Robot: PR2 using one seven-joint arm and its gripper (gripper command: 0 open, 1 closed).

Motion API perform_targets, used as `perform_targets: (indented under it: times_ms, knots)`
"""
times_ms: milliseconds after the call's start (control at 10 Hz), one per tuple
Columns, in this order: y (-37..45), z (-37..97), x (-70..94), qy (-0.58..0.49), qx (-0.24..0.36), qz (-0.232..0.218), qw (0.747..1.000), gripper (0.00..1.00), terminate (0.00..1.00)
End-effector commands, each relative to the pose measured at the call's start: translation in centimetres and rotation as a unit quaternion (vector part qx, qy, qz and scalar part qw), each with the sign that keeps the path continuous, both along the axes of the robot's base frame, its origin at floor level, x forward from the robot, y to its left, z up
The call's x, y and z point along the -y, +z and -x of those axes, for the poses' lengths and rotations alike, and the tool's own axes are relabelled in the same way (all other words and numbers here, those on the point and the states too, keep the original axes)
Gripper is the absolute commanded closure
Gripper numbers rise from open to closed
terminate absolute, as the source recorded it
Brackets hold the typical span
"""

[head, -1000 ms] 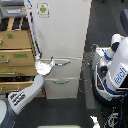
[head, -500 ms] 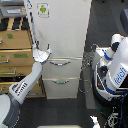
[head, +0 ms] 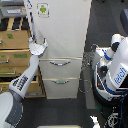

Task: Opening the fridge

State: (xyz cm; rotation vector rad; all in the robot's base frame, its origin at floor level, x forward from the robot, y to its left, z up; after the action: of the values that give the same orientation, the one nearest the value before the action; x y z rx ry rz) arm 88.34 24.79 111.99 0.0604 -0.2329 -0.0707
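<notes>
Dark flooring surrounds the tall white fridge (head: 60,45), which stands at the middle of the exterior view, its upper door looking at most barely ajar and the two lower drawers closed. At the door's edge on the view's left, the gripper (head: 39,46) sits spread, fingers touching or just beside that edge; a firm grasp cannot be confirmed. Judged so, opening has hardly begun, with the wooden cabinet (head: 14,60) beyond and a second robot (head: 114,70) well apart.

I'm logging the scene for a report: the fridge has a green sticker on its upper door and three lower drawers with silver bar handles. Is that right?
Not quite. The exterior view shows the fridge with two lower drawers, not three: the upper drawer and the lower drawer, each with a silver bar handle. The green sticker on the upper door is right.
</notes>
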Motion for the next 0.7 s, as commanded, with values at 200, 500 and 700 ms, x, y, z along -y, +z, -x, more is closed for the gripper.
perform_targets:
  times_ms: [200, 500, 700]
  knots:
    - [-0.4, -3.9, -4.8, 0.014, -0.013, -0.019, 1.0, 0.0, 0.0]
    - [-3.7, -5.1, -3.5, -0.02, -0.123, 0.053, 0.991, 0.0, 0.0]
    - [-3.9, -6.0, -2.3, -0.042, -0.148, 0.093, 0.984, 0.0, 0.0]
